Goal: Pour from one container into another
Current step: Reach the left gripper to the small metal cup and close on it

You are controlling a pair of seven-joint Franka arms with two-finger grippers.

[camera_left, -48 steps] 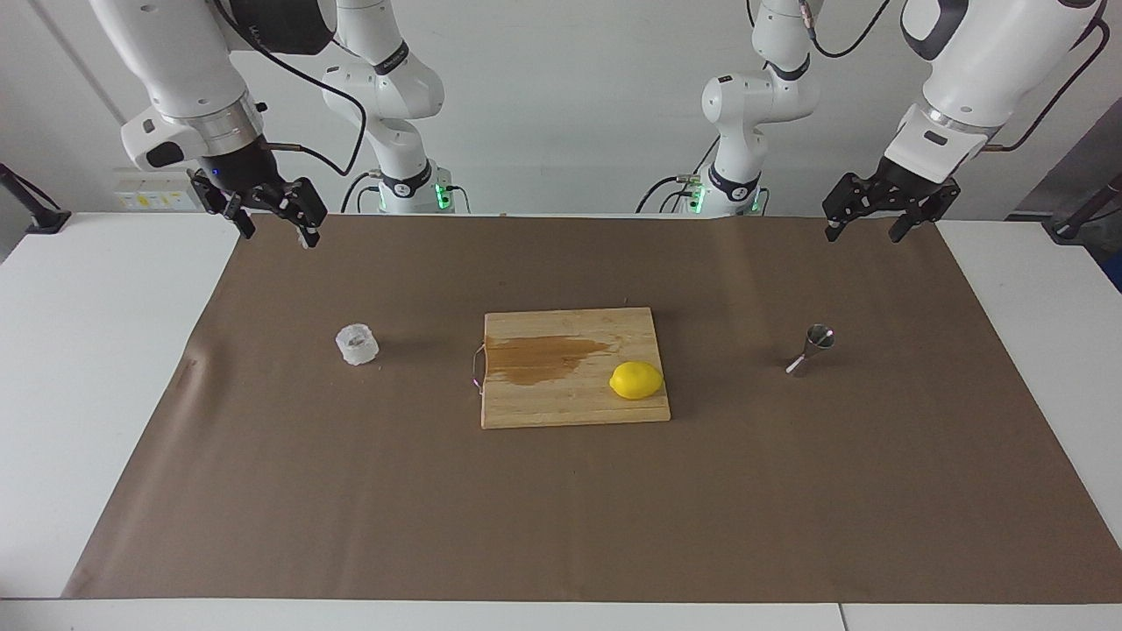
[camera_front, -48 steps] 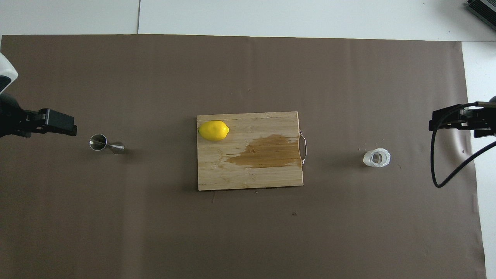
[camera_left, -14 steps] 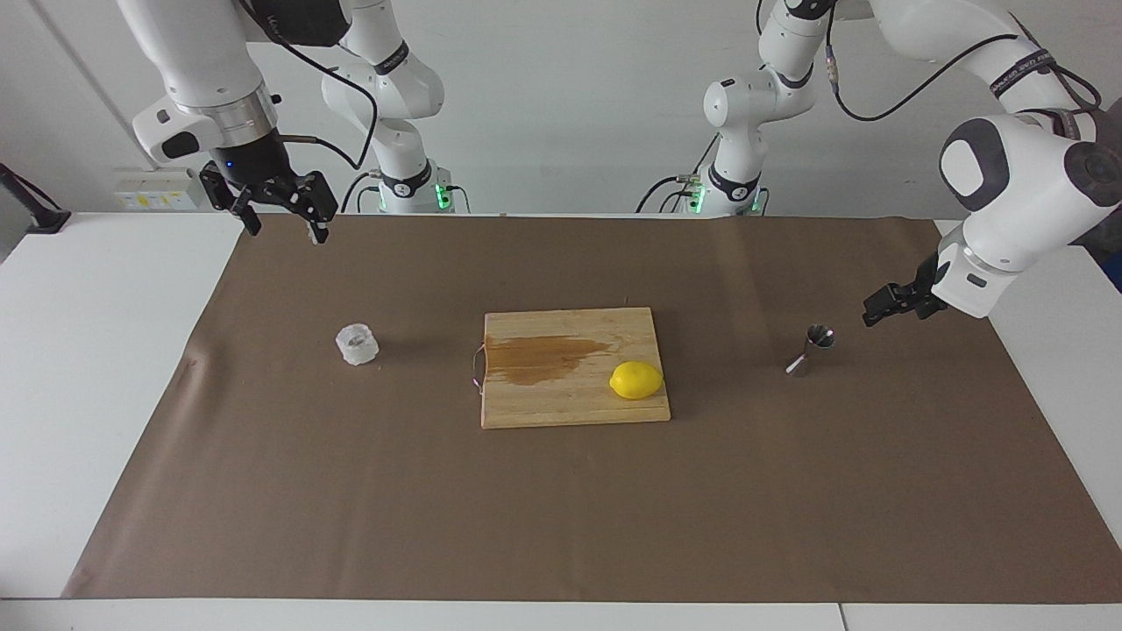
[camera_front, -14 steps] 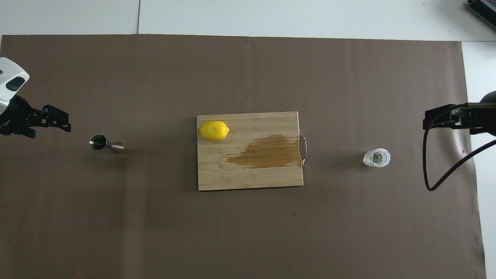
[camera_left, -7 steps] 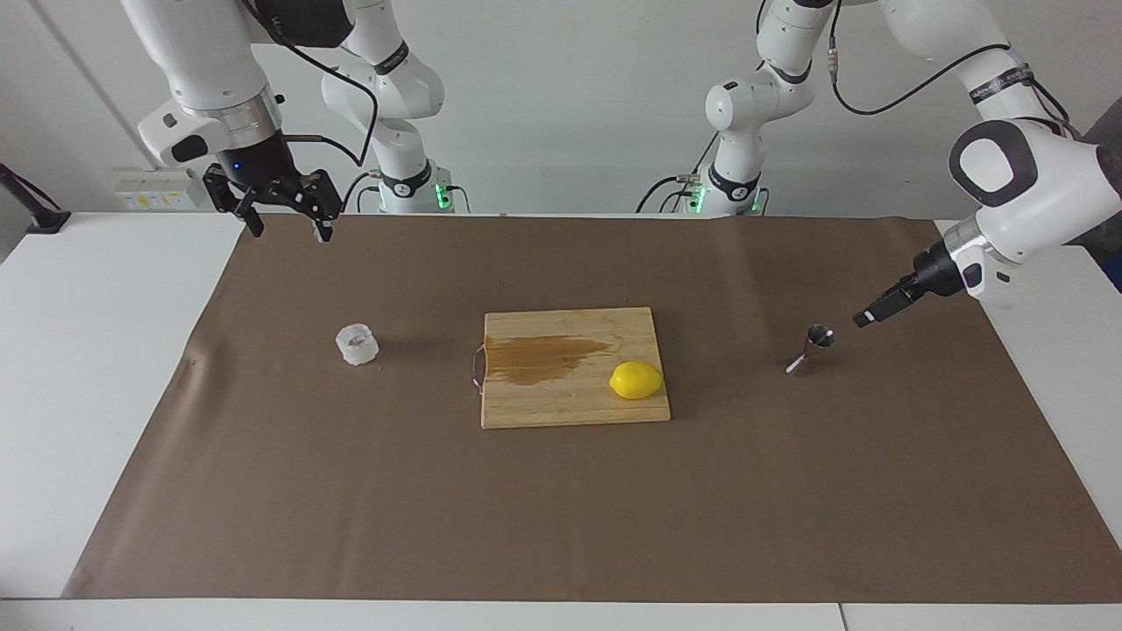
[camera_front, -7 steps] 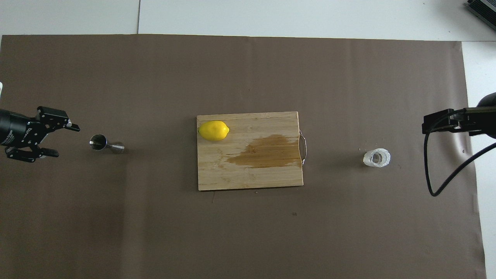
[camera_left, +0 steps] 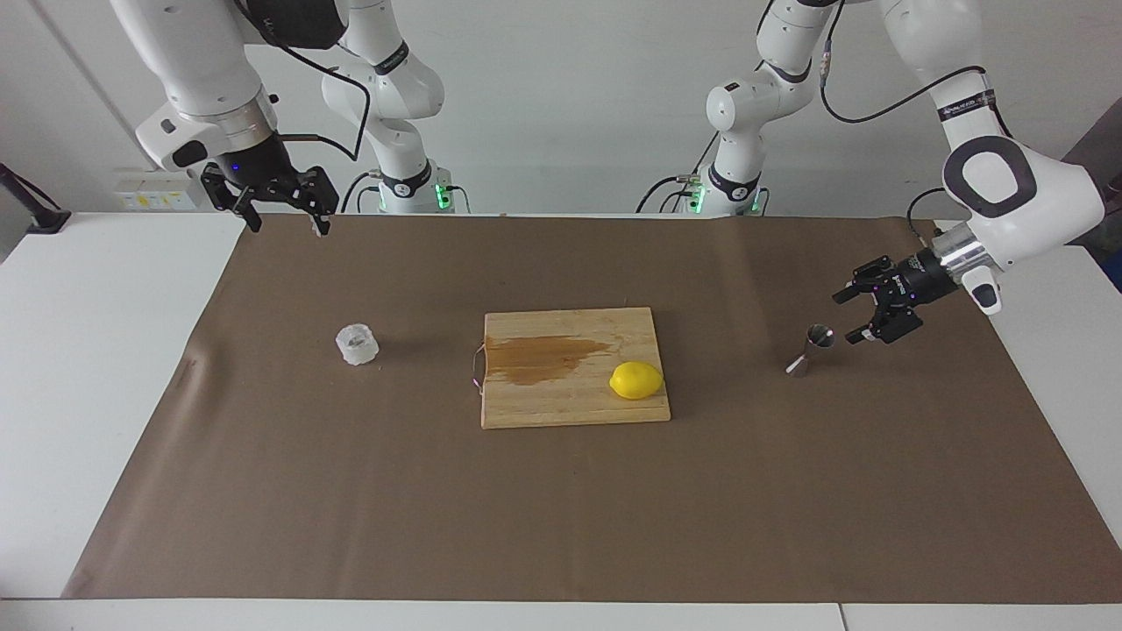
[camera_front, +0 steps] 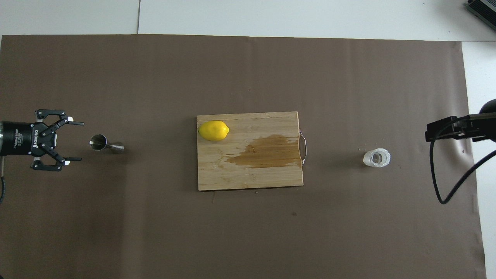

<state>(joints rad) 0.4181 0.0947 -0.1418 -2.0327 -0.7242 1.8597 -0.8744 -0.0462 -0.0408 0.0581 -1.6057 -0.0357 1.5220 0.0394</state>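
Observation:
The clear textured glass cup [camera_left: 357,343] stands on the brown paper toward the right arm's end of the table; it also shows in the overhead view [camera_front: 376,158]. The small steel jigger [camera_left: 811,349] stands toward the left arm's end, seen from above as well [camera_front: 104,144]. My left gripper [camera_left: 845,315] is well above the table, tilted steeply down and open, its fingers pointing at the jigger from a short gap away [camera_front: 79,141]. My right gripper [camera_left: 287,226] [camera_front: 436,131] is open and empty, held high near the robots' edge of the paper, apart from the cup.
A wooden cutting board [camera_left: 561,405] with a wet brown stain [camera_left: 539,358] lies in the middle of the table. A yellow lemon [camera_left: 636,380] sits on its corner toward the jigger. Brown paper [camera_left: 561,526] covers the table.
My left gripper has come down from high beside the table's edge to a height still above the jigger and turned its open fingers toward it. My right gripper has barely shifted.

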